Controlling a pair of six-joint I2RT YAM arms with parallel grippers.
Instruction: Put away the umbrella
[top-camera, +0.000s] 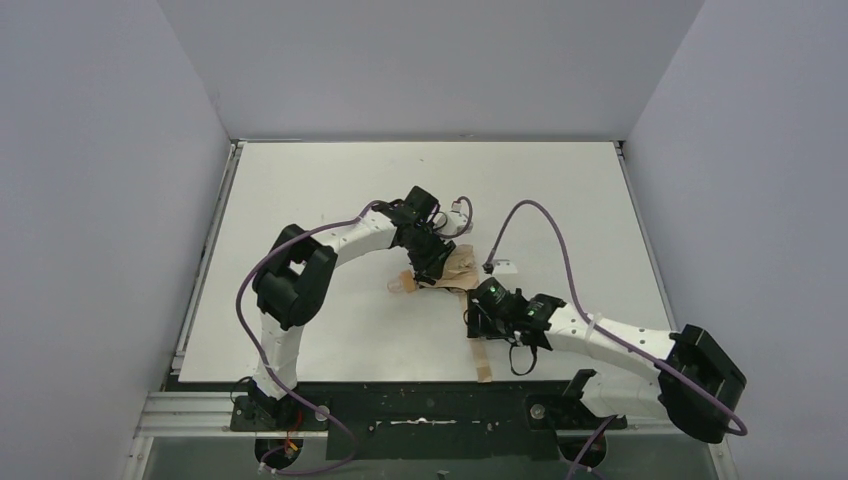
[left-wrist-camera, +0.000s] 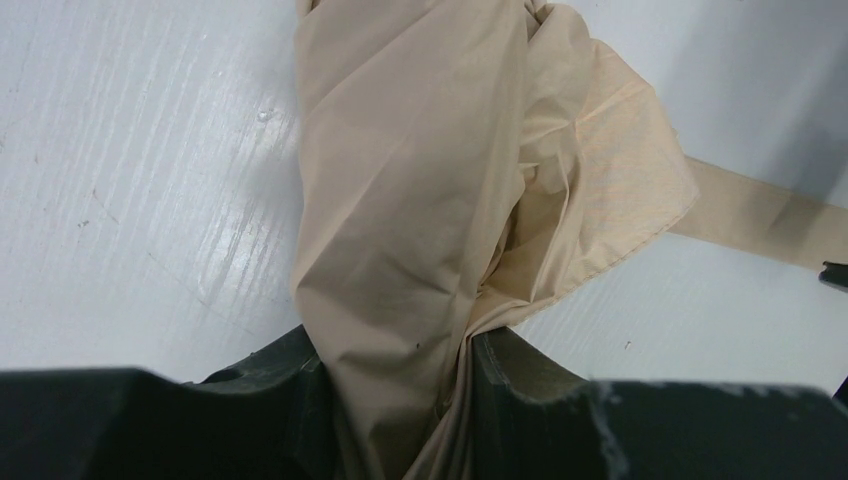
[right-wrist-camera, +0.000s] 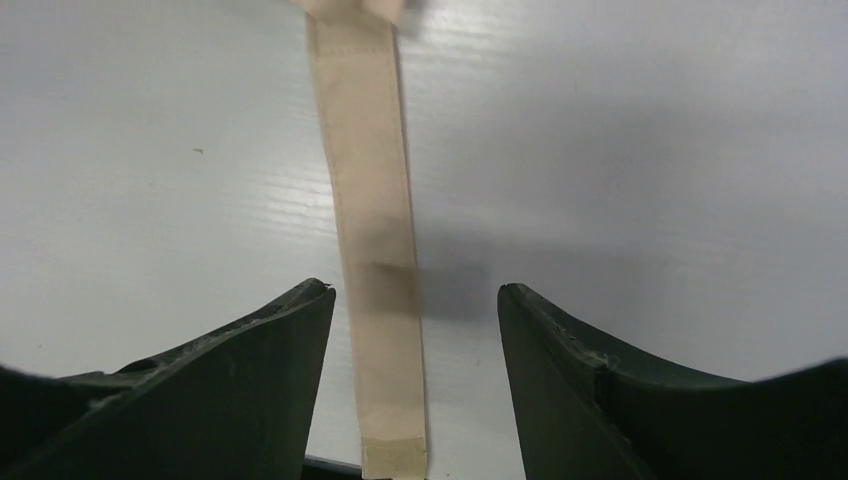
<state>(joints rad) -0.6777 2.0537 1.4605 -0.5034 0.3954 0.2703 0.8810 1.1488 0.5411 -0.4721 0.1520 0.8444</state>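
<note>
your left hand (left-wrist-camera: 395, 345) is clamped on the umbrella (left-wrist-camera: 410, 200), with the beige fabric bunched in its grip. the umbrella lies mid-tabletop (top-camera: 330, 180), its long axis roughly left to right and the handle (top-camera: 403, 283) end pointing left. its strap (right-wrist-camera: 365, 200) runs flat from the bundle toward the near edge. your right hand (right-wrist-camera: 415, 290) is open over the strap, a jaw on either side, gripping nothing.

From above, my left end effector (top-camera: 435, 268) hid much of the umbrella (top-camera: 462, 268). It ran past my left wrist view's top edge; the strap (right-wrist-camera: 375, 250) crossed my right wrist view's top edge likewise.
</note>
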